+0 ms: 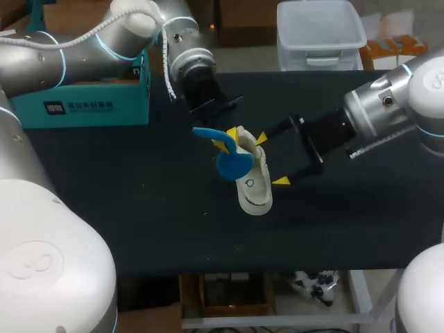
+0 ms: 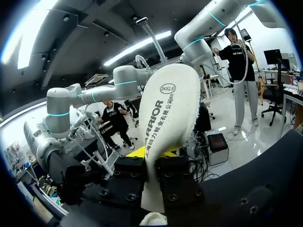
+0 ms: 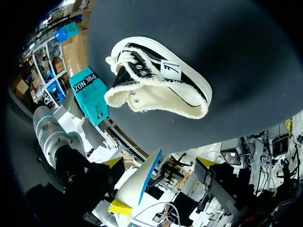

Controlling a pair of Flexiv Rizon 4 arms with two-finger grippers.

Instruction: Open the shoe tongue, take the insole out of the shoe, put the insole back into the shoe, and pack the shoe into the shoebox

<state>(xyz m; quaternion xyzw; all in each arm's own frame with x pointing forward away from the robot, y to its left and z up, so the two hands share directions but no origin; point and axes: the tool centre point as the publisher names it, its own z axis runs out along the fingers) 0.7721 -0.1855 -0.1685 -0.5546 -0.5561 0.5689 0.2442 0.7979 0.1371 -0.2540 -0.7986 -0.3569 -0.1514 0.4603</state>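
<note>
A black canvas shoe (image 1: 254, 186) with white trim lies mid-table, and the right wrist view shows it upright on its sole (image 3: 161, 90) with its opening facing up. My left gripper (image 1: 225, 139) hangs just above the shoe's heel end, shut on the insole (image 1: 232, 163), whose blue underside faces sideways. In the left wrist view the insole's white printed face (image 2: 165, 118) stands up between my left gripper's (image 2: 154, 182) fingers. From the right wrist the insole (image 3: 142, 182) shows edge-on. My right gripper (image 1: 272, 159) is open wide, its yellow tips both at the shoe's right side. The teal shoebox (image 1: 83, 97) stands at the back left.
The teal box (image 3: 90, 92) has its lid raised behind the left arm. A clear plastic bin (image 1: 320, 31) stands by the table's far edge. Bare black tabletop (image 1: 139, 201) stretches in front of and to both sides of the shoe.
</note>
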